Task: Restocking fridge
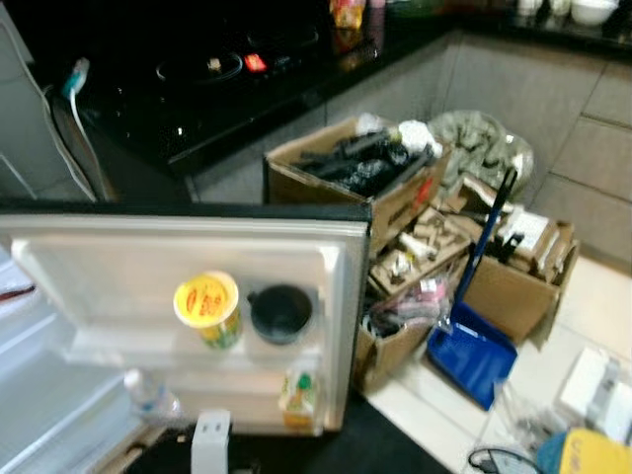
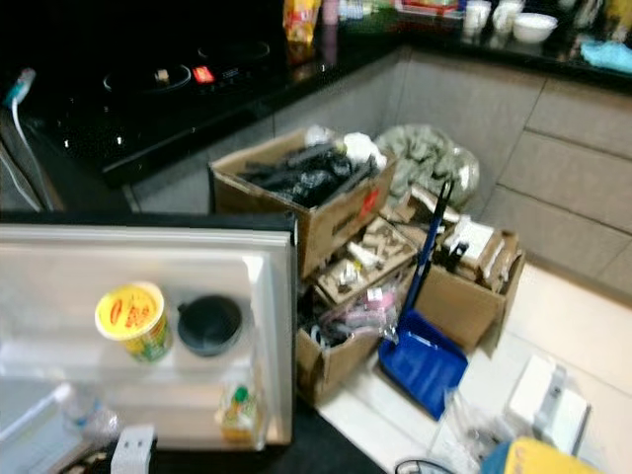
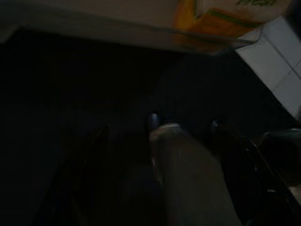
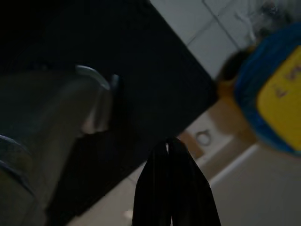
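The fridge door (image 1: pixel 118 247) stands open before me. On its upper shelf sit a yellow-lidded can (image 1: pixel 208 306) and a black cup (image 1: pixel 281 313). An orange juice carton (image 1: pixel 299 397) stands on the lower shelf, and a clear water bottle (image 1: pixel 150 395) lies at the lower left. A white piece (image 1: pixel 210 439) rises at the bottom edge below the door. The left wrist view is very dark: my left gripper (image 3: pixel 157 128) has a pale rounded object (image 3: pixel 188 179) between its fingers, under the shelf with the carton (image 3: pixel 221 19). My right gripper (image 4: pixel 167 145) hangs shut and empty above a dark mat and pale floor.
Right of the door stand open cardboard boxes (image 1: pixel 346 168) full of clutter, a blue dustpan (image 1: pixel 472 355) with a long handle and a stuffed bag (image 1: pixel 484 148). A black counter with a hob (image 1: pixel 207 69) runs behind. A blue and yellow item (image 1: pixel 588 454) lies on the tiled floor.
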Tool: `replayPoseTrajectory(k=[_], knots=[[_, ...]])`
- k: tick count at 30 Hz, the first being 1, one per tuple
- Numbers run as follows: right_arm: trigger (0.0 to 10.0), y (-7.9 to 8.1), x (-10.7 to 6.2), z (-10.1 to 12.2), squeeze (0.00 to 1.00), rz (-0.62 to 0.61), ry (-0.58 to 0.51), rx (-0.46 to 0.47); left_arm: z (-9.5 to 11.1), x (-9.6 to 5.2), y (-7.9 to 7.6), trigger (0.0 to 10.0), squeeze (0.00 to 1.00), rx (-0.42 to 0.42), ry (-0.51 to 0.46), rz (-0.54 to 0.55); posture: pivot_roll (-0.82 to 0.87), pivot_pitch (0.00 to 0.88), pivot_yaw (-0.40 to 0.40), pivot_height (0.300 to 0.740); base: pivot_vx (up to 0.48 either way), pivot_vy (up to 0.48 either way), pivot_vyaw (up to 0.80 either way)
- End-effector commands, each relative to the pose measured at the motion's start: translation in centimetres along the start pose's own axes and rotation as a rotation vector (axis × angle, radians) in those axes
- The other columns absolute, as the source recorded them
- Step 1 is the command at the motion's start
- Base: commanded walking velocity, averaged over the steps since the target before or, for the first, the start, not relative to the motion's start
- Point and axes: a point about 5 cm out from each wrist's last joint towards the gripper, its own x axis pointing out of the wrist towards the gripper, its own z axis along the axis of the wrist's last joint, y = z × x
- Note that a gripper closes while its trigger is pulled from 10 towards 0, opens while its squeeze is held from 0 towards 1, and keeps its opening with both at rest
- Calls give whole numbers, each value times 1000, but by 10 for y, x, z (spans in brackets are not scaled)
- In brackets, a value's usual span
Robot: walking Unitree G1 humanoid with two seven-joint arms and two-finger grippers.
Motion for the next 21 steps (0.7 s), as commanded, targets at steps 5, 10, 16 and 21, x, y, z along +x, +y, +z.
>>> replayPoseTrajectory(k=[5, 10, 16, 21], knots=[[10000, 8, 0, -5, 0, 53, 8, -40, -9, -2, 3, 10000, 0, 9, 35, 11, -74, 47, -2, 740, 0, 0, 781], [10000, 6, 0, -5, 0, 52, 6, -45, -8, -2, 3, 10000, 0, 10, 33, 6, -78, 49, -4, 740, 0, 0, 781], [10000, 2, -1, -4, 0, 47, 6, -53, -7, -2, 2, 10000, 0, 7, 31, 0, -80, 45, -7, 740, 0, 0, 781], [10000, 0, -2, -4, 0, 45, 5, -60, -8, -1, -1, 10000, 0, 6, 34, -9, -82, 42, -6, 740, 0, 0, 781]])
